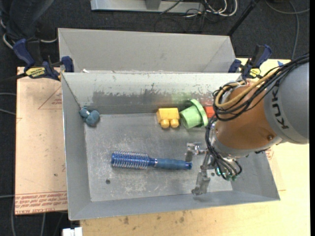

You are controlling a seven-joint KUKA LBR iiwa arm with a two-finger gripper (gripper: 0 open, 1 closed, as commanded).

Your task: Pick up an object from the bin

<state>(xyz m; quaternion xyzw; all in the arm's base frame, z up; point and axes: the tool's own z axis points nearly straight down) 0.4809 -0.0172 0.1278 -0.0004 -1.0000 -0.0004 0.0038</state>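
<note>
Grey bin (74, 146) on a light wooden table top holds a blue brush (147, 162) mid-floor, a yellow block (168, 117), a green cup (192, 116) and a small blue lump (91, 116) in the left corner. Gripper (196, 170) sits low at right, fingers spread and holding nothing — the brush's handle tip lies just at their gap.

Grey arm (295, 97), KUKA lettering (282, 113), orange cover (241, 134), black cables (235, 101), metal claw (199, 173).
</note>
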